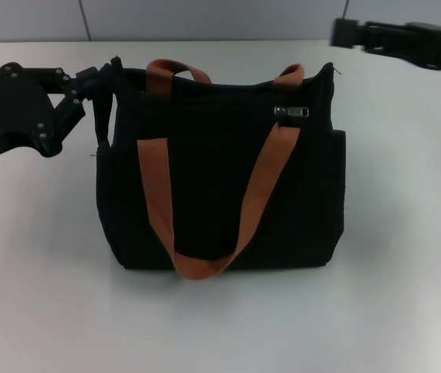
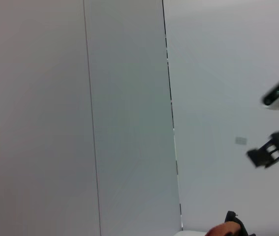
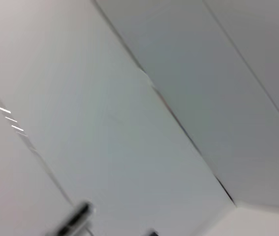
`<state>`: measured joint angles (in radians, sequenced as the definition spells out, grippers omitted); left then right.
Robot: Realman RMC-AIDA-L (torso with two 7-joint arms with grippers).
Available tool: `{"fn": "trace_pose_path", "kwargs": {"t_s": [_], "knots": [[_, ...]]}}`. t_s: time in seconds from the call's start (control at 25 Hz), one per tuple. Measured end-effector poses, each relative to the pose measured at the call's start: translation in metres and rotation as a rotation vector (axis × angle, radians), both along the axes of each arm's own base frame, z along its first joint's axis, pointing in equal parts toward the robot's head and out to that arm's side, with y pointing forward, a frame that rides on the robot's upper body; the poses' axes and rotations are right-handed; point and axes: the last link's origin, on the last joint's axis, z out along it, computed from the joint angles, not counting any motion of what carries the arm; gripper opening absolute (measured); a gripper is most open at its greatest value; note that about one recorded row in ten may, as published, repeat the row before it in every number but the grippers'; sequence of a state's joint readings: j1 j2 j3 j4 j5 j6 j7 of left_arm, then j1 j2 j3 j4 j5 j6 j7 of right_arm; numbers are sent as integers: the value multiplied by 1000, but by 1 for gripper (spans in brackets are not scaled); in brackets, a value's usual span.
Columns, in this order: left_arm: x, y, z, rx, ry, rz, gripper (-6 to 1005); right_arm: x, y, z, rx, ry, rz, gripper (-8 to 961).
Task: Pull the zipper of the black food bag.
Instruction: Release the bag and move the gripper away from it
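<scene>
The black food bag (image 1: 220, 194) stands upright in the middle of the white table, with two orange-brown loop handles (image 1: 259, 186). The zipper's silver pull tab (image 1: 292, 112) lies near the right end of the bag's upper edge. My left gripper (image 1: 105, 76) reaches in from the left and is shut on the bag's upper left corner. My right gripper (image 1: 343, 33) hovers high at the back right, apart from the bag, above and to the right of the pull tab. It also shows in the left wrist view (image 2: 264, 153), above a bit of handle (image 2: 224, 229).
The white table (image 1: 407, 233) extends around the bag on all sides. A grey panelled wall (image 1: 204, 15) runs behind the table's far edge. The right wrist view shows mostly wall panels.
</scene>
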<state>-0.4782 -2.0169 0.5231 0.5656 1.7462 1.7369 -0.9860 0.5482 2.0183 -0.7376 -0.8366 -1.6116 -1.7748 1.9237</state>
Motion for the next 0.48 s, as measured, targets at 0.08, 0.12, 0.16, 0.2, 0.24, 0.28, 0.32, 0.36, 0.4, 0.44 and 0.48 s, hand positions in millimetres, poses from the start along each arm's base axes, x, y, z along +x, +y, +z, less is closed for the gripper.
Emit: {"fn": "trace_pose_path", "kwargs": {"t_s": [0.08,0.12,0.16,0.2,0.24,0.28,0.32,0.36,0.4,0.44,0.48], "knots": [[-1,-1,-1,-1,-2,4,136,10,-8,-1,42,38,67,322],[-1,-1,-1,-2,-3,6,137,10,-8,-1,42,38,67,369],[-1,-1,-1,-2,-3,6,137,15,-13,-2,68,50,105,415],[-1,-1,-3,-8,-5,7,138,22,-23,-6,113,58,179,462],[-1,-1,-3,-8,-5,7,138,22,-23,-6,113,58,179,508],[0,-1,-3,-13,-7,8,138,30,-36,-12,159,51,250,555],[0,-1,-3,-13,-7,8,139,30,-36,-12,159,51,250,592],[0,-2,-3,-19,-11,10,139,34,-42,-15,178,40,282,629],[1,-2,-3,-29,-14,15,139,40,-55,-25,189,4,352,667],[1,-2,-3,-29,-14,15,140,40,-55,-25,189,4,352,704],[0,-2,-3,-33,-15,19,140,45,-65,-35,180,-33,401,741]]}}
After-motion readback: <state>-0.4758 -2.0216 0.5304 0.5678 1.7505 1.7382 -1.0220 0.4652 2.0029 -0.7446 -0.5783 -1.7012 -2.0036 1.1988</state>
